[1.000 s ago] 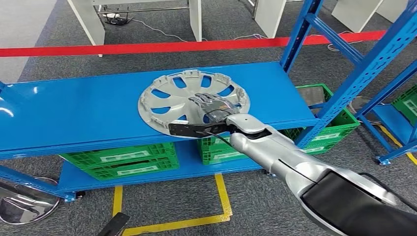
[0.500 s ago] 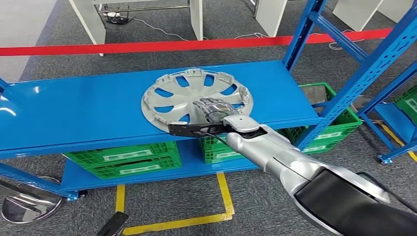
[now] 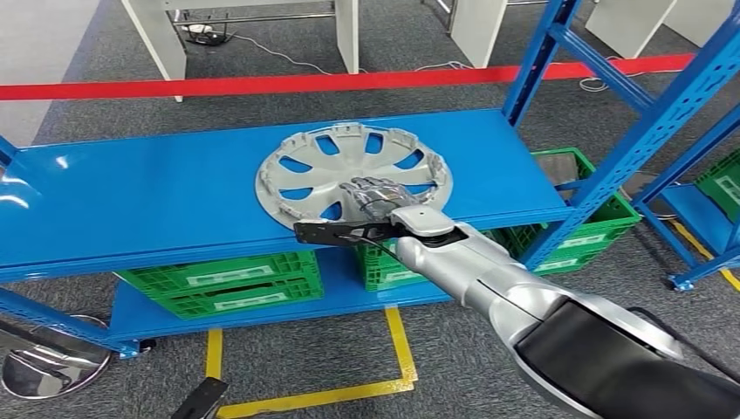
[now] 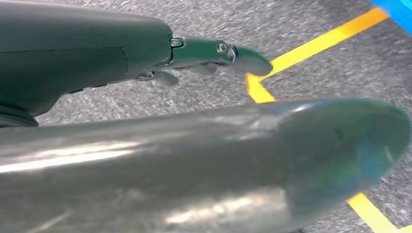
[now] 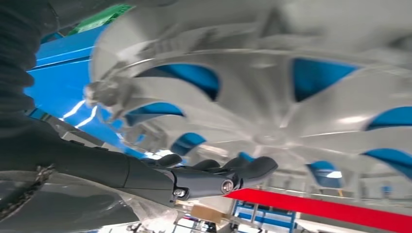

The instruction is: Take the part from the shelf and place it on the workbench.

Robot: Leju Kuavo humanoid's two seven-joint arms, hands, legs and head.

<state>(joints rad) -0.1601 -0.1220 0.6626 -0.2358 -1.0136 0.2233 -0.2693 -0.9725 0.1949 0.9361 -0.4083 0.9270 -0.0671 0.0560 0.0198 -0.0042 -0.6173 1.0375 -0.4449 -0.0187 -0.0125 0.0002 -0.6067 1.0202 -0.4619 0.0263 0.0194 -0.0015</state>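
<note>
Hubcap (image 3: pixel 353 175) at our shelf's (image 3: pixel 131 201) front edge has slid rightward; our right hand (image 3: pixel 377 197) rests on it, fingers flat and together, not yet gripping.

We are in a workshop or warehouse: blue steel racking (image 3: pixel 558 61) with a flat blue metal shelf (image 3: pixel 131 201), green plastic crates (image 3: pixel 218 284) stored below, grey carpet floor (image 3: pixel 105 96) marked with yellow tape (image 3: pixel 397 340) and a red barrier strip (image 3: pixel 262 84).
</note>
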